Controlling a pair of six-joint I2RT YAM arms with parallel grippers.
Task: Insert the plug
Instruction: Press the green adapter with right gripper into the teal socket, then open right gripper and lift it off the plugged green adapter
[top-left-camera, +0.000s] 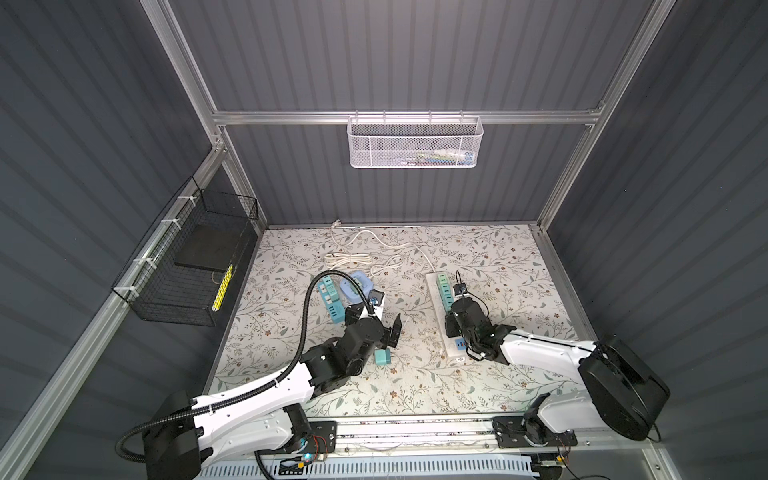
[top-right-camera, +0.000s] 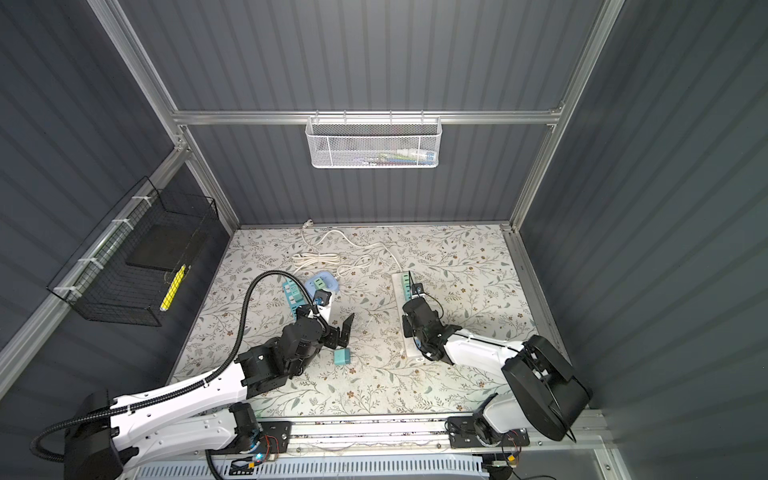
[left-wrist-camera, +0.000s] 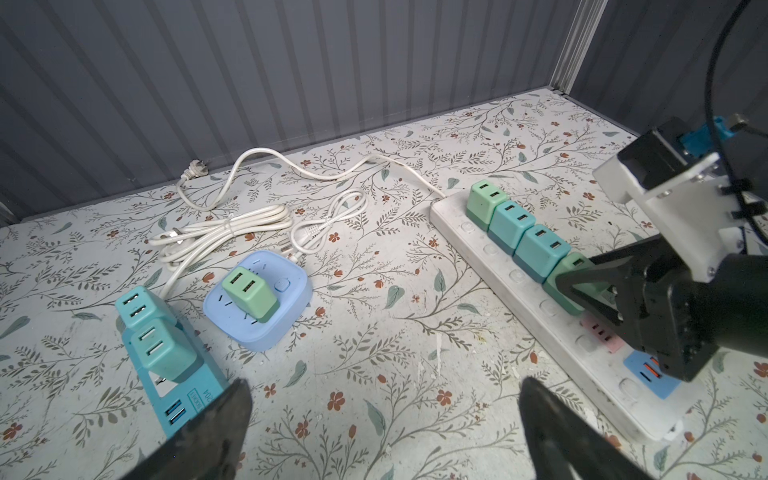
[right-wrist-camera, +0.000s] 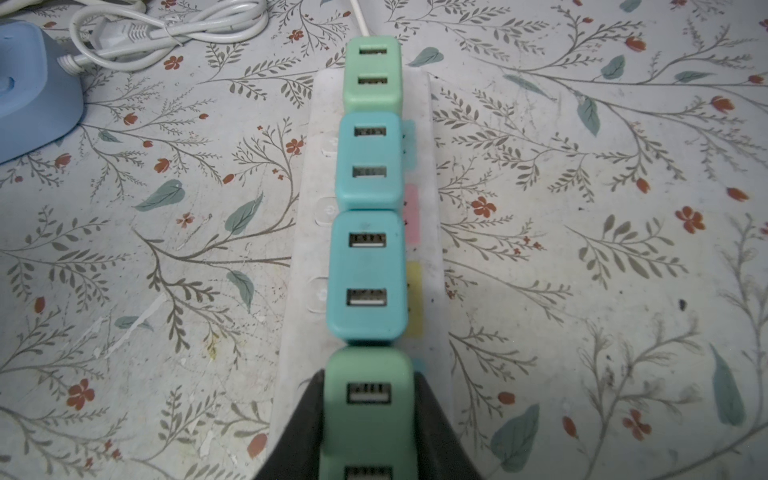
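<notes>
Right, nearest me, one loose teal plug (top-left-camera: 382, 356) is lying on the floral mat (top-left-camera: 478, 386), with my left gripper (left-wrist-camera: 384, 397) hanging beyond it, jaws wide and empty. Further out, my right gripper (right-wrist-camera: 368, 376) is clamping the green cube plug (right-wrist-camera: 368, 432), nearest of four lining the long white power strip (left-wrist-camera: 519, 286). Its USB face is pointing up, its long side running along the strip. Further back, two teal plugs (left-wrist-camera: 160, 349) are sitting on a teal strip (left-wrist-camera: 183, 399), and one green plug (left-wrist-camera: 249, 293) on a pale blue socket block (left-wrist-camera: 291, 305).

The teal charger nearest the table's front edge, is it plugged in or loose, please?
Loose: in both top views the teal charger lies alone on the floral tabletop.
</notes>
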